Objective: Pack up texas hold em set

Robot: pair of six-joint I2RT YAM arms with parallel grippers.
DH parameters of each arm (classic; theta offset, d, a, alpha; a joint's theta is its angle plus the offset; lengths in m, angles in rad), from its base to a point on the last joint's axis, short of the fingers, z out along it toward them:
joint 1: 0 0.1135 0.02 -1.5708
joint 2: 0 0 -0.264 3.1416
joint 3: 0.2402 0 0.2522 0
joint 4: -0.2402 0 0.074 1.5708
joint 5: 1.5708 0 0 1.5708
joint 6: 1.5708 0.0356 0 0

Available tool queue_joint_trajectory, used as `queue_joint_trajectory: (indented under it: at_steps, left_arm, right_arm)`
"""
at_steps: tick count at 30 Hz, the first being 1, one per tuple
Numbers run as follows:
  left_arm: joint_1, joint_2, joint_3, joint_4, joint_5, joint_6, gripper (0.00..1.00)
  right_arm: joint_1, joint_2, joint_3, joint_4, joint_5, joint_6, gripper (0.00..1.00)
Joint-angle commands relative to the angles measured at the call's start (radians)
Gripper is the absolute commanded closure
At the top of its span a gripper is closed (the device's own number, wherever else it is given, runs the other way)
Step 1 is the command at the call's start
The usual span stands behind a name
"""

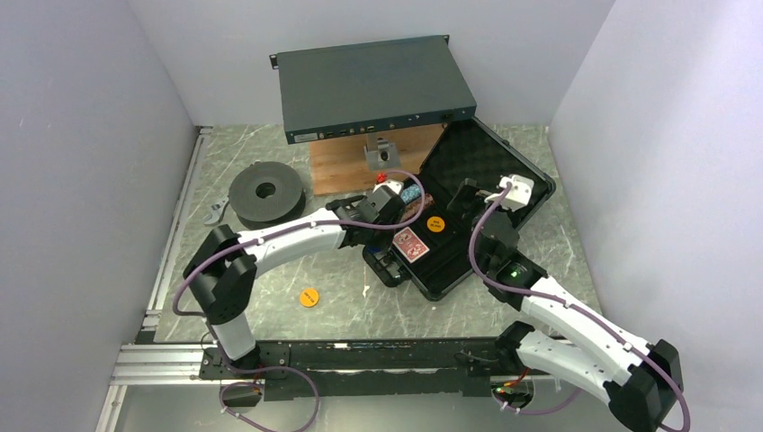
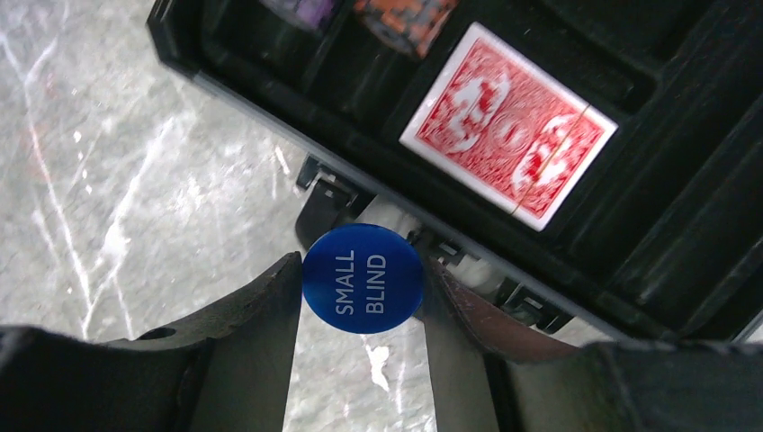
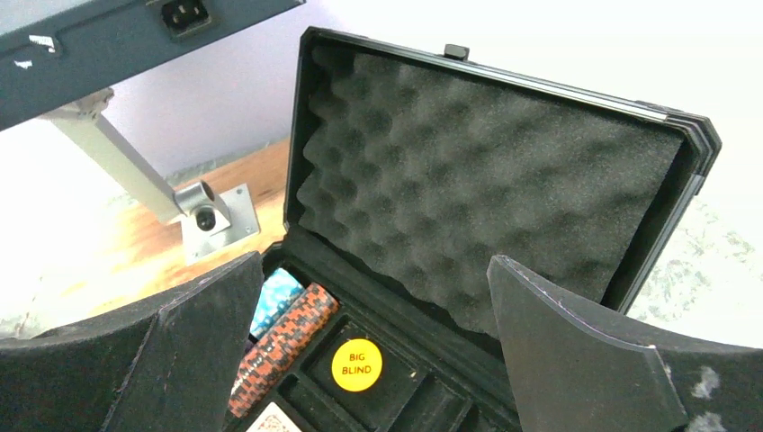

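Observation:
The black case [image 1: 447, 281] lies open on the table, its egg-crate foam lid [image 3: 486, 180] raised. In its tray are the red-backed card deck [image 2: 508, 126], a brown chip stack [image 3: 283, 346], a teal stack [image 3: 274, 301], a purple stack [image 2: 306, 9] and a yellow "BIG BLIND" disc [image 3: 356, 364]. My left gripper [image 2: 360, 270] is shut on a blue "SMALL BLIND" disc [image 2: 363, 279], held over the table just outside the case's latch edge. My right gripper [image 3: 373, 270] hangs open above the tray, facing the lid, with nothing between its fingers. An orange disc [image 1: 309, 296] lies on the table left of the case.
A dark grey spool [image 1: 264, 191] sits at the left rear. A flat teal-grey metal box [image 1: 373, 87] stands raised on a metal bracket [image 1: 382, 153] over a wooden board [image 1: 346, 166], just behind the case. White walls close in on three sides.

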Motion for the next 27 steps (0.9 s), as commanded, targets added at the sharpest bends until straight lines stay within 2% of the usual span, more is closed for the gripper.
queue_joint_trajectory:
  at_steps: [1, 7, 14, 23, 27]
  left_arm:
    - [-0.011, 0.048, 0.089, 0.053, 0.044, 0.031, 0.80]
    - [-0.015, 0.126, 0.186, 0.089, 0.083, 0.044, 0.81]
    - [-0.014, 0.222, 0.280, 0.145, 0.141, 0.062, 0.81]
    - [-0.015, 0.319, 0.383, 0.207, 0.197, 0.076, 0.84]
    - [-0.014, 0.366, 0.431, 0.247, 0.224, 0.079, 0.86]
  right_arm:
    - [-0.004, -0.043, 0.006, 0.014, 0.056, 0.035, 0.00]
    - [-0.004, -0.075, 0.003, 0.000, 0.133, 0.095, 0.00]
    - [-0.004, -0.086, 0.048, -0.122, 0.276, 0.261, 0.00]
    - [-0.004, -0.167, -0.036, 0.050, 0.216, 0.150, 0.00]
    - [-0.004, -0.179, -0.048, 0.068, 0.210, 0.140, 0.00]
